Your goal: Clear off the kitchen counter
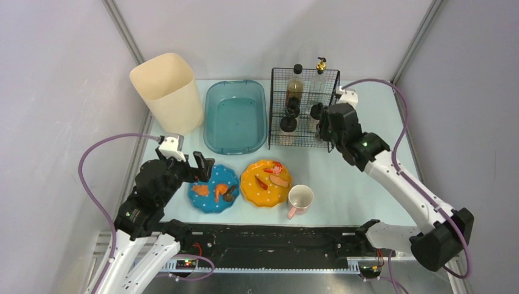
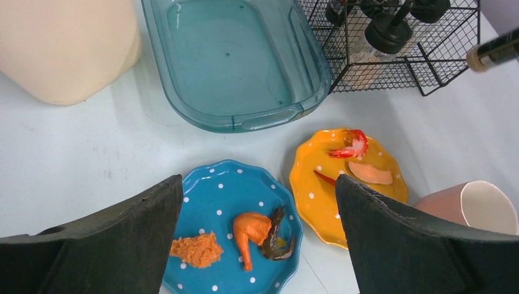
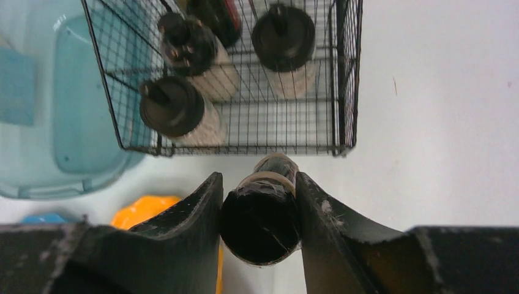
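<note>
The pale blue kitchen counter (image 1: pixel 361 184) carries a blue dotted plate (image 1: pixel 213 188) with a drumstick (image 2: pixel 251 229), a crumbed piece (image 2: pixel 197 250) and a dark shrimp (image 2: pixel 278 239). Beside it are an orange dotted plate (image 1: pixel 264 182) with a red shrimp (image 2: pixel 350 147) and a salmon slice (image 2: pixel 370 174), and a pink mug (image 1: pixel 300 199). My left gripper (image 1: pixel 205 168) is open and empty above the blue plate (image 2: pixel 226 196). My right gripper (image 3: pixel 258 177) is shut on a black-capped bottle (image 3: pixel 260 223), held just in front of the wire rack (image 3: pixel 245 131).
A teal plastic basin (image 1: pixel 208 122) stands at the back centre and a cream bin (image 1: pixel 168 92) at the back left. The black wire rack (image 1: pixel 303 107) at the back right holds several bottles. Metal rails and grey walls edge the counter.
</note>
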